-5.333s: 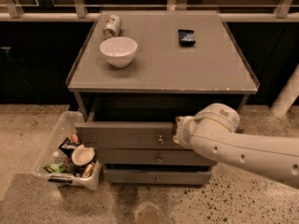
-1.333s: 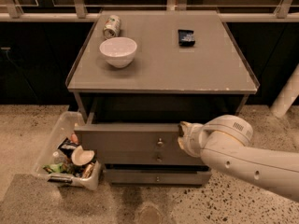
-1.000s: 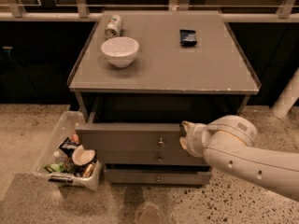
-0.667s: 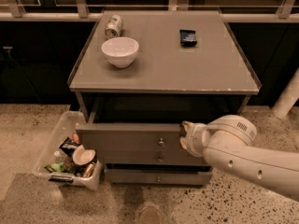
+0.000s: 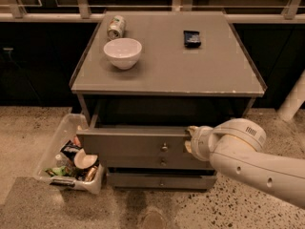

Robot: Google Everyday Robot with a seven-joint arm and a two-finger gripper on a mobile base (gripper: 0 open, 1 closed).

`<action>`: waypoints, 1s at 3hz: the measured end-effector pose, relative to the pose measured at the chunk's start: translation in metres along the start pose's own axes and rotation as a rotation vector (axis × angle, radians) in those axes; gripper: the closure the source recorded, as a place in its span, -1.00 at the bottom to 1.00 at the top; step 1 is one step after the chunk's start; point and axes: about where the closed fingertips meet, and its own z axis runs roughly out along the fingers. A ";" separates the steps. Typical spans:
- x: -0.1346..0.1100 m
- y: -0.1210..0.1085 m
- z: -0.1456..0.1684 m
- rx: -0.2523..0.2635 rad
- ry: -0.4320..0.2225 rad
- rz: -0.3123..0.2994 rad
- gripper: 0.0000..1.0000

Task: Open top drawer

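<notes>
The top drawer (image 5: 128, 144) is a wide grey front under the table top, pulled partly out, with a dark gap above it. Its small round metal knob (image 5: 164, 147) shows at the centre and nothing holds it. My gripper (image 5: 190, 133) is at the end of the white arm (image 5: 238, 151) that comes in from the right. It sits against the right part of the drawer's upper edge, to the right of the knob. The arm's wrist covers most of it.
Two lower drawers (image 5: 162, 179) sit below, the middle one's knob (image 5: 163, 163) showing. On the grey table top (image 5: 200, 70) are a white bowl (image 5: 123, 52), a lying can (image 5: 116, 26) and a dark packet (image 5: 192, 37). A clear bin of rubbish (image 5: 71, 161) stands on the floor at left.
Since 5.3 s ago my gripper has shifted slightly right. The drawer stands slightly further out. Over the last second the arm and drawer have moved slightly outward.
</notes>
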 end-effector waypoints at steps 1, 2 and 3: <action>0.003 0.005 -0.005 0.002 -0.004 0.008 1.00; 0.003 0.005 -0.005 0.002 -0.004 0.008 1.00; 0.006 0.012 -0.008 -0.001 -0.007 -0.007 1.00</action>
